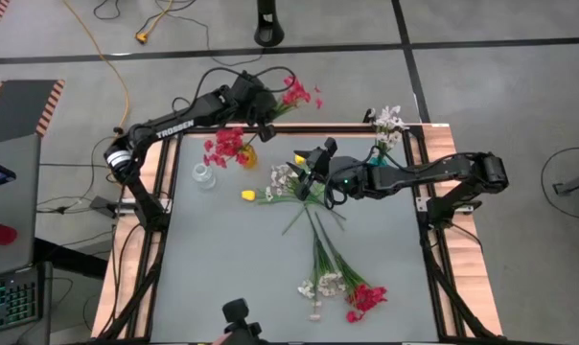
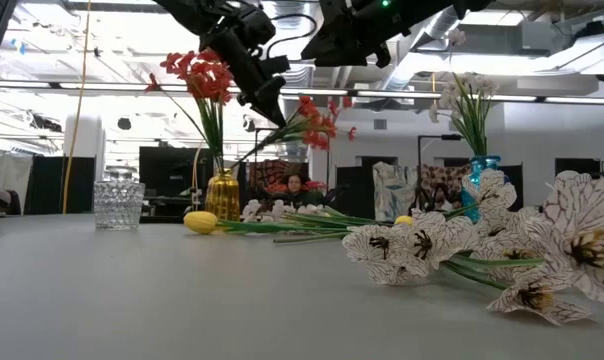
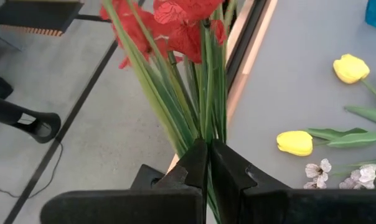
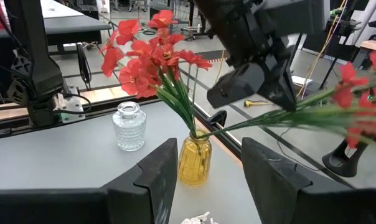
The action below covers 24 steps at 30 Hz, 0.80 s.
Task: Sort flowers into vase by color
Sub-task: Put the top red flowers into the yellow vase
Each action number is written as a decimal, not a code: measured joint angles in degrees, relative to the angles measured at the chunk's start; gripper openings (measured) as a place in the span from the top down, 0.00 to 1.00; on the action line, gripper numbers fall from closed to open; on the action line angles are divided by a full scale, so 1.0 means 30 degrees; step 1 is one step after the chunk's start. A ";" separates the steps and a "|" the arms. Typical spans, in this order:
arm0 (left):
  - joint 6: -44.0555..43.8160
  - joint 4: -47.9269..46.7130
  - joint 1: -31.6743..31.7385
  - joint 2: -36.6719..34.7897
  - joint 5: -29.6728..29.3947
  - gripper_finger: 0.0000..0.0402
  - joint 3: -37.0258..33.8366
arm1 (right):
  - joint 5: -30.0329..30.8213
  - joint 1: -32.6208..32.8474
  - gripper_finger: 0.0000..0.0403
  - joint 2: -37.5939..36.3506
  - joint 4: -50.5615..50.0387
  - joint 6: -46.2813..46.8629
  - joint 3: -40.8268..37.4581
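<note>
The room beyond is a wide workshop with a grey floor marked by black lines, a yellow cable [image 1: 117, 72] trailing across it, and a seated person [image 2: 295, 187] far behind. The grey counter [image 1: 232, 268], edged in wood, fills the middle.

The left arm reaches over the counter's far edge; the left gripper [image 3: 208, 163] has its jaws clamped on the green stems of a red flower spray [image 1: 295, 94], held tilted in the air past the edge. The right gripper [image 4: 206, 168] hovers over the counter's centre, jaws partly open and holding nothing.

A loose heap of flowers [image 1: 328, 264] lies fanned across the counter: white blossoms, green stems, a red cluster near the front. A yellow vase [image 4: 194, 160] holds red flowers, a blue vase [image 2: 479, 168] holds white ones, and a clear glass vase [image 1: 203, 175] stands near the yellow one. A yellow tulip [image 1: 248, 195] lies between them and the heap.
</note>
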 joint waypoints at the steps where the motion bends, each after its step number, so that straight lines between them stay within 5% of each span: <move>1: 0.0000 0.0016 0.0000 -0.0152 -0.0004 1.00 0.0000 | 0.0000 -0.0004 0.50 0.0000 0.0000 -0.0003 0.0000; 24: -0.1284 -0.0132 -0.0007 -0.2385 -0.0729 1.00 0.0007 | 0.0000 -0.0001 0.50 0.0007 -0.0007 0.0000 0.0007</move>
